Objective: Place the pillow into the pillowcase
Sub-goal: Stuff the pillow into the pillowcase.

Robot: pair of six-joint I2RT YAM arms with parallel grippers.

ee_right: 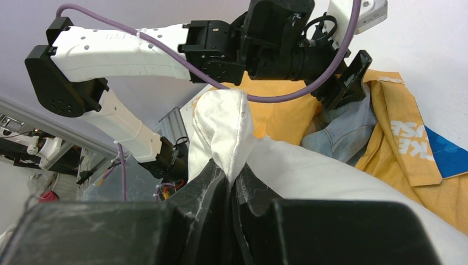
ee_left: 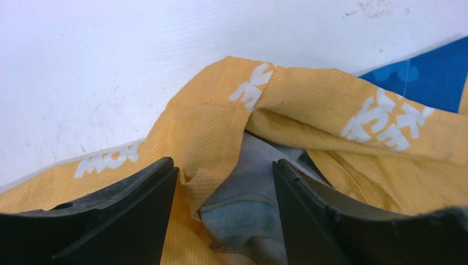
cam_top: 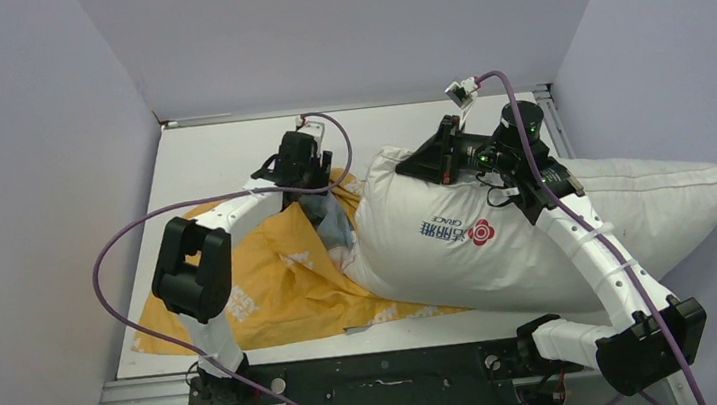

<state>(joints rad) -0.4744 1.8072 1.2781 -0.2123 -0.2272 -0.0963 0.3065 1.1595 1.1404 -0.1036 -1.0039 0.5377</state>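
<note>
Pillow (cam_top: 442, 269) still outside its case

Right claw (ee_right: 229, 172) clamps the pillow's far-left corner. The left claw (ee_left: 225, 167) stands with jaws apart over the crumpled pillowcase (cam_top: 277, 281) on the left of the bench (cam_top: 210, 163), where the pillow's end overlaps it.

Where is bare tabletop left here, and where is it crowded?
Bare: the far strip of table between back wall and pillowcase, and a thin near strip beside the pillow. Crowded: the middle, where the left hand hangs over the pillowcase and the right hand pinches the pillow.

Left gripper (ee_left: 223, 167) jaws apart, seemingly angled down; right gripper (ee_right: 228, 179) clamped.
</note>
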